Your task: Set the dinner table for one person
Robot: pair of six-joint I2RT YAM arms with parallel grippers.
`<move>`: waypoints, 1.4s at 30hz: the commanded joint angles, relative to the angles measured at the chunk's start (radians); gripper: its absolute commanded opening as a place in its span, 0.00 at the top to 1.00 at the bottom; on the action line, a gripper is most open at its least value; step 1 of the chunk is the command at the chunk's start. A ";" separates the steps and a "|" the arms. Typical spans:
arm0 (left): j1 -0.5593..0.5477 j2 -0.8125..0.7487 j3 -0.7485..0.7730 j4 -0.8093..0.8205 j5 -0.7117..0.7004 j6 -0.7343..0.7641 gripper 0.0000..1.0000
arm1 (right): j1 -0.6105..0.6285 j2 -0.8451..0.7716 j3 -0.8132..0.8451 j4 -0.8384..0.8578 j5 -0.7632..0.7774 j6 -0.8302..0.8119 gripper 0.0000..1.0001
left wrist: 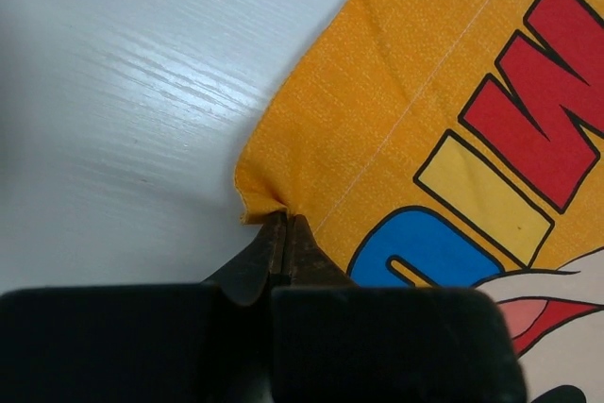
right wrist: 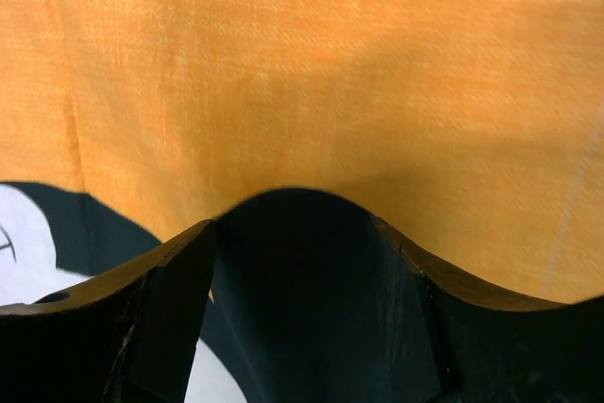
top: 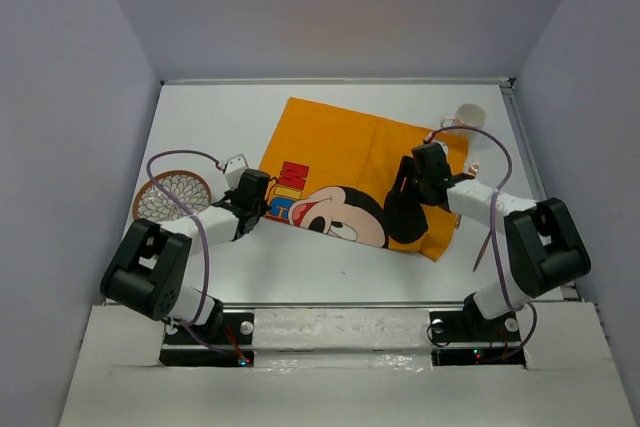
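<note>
The orange cartoon-mouse placemat (top: 350, 162) lies slanted across the white dinner table (top: 300, 277). My left gripper (top: 264, 205) sits at the mat's near-left corner. In the left wrist view its fingertips (left wrist: 285, 226) are pressed together on that puckered corner of the placemat (left wrist: 425, 92), with bare table (left wrist: 123, 92) to the left. My right gripper (top: 404, 192) is down on the mat's right part. In the right wrist view it (right wrist: 293, 224) stands wide apart against the orange cloth (right wrist: 330, 73), with only dark print or shadow between the fingers.
A round patterned plate (top: 172, 195) lies at the left by the left arm. A white cup (top: 470, 113) stands at the back right beyond the mat. A thin piece of cutlery lies by the right arm. Grey walls enclose the table on three sides.
</note>
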 commanded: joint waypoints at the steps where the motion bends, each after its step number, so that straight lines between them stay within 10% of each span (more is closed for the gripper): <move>1: 0.005 -0.108 -0.024 0.016 -0.057 -0.017 1.00 | -0.006 0.104 0.102 0.083 -0.048 -0.032 0.30; 23: 0.004 -0.514 -0.179 -0.182 -0.007 -0.057 1.00 | 0.050 0.503 0.588 0.039 -0.323 -0.111 0.32; 30: 0.004 -0.554 -0.116 -0.201 -0.050 -0.026 0.27 | 0.050 0.387 0.535 0.010 -0.215 -0.092 0.32; 37: 0.004 -0.555 0.011 -0.193 -0.018 0.019 0.20 | 0.050 0.211 0.338 0.033 -0.026 -0.023 0.33; 42: 0.004 -0.569 0.117 -0.176 0.122 0.074 0.17 | 0.015 0.030 0.104 0.043 0.071 -0.039 0.69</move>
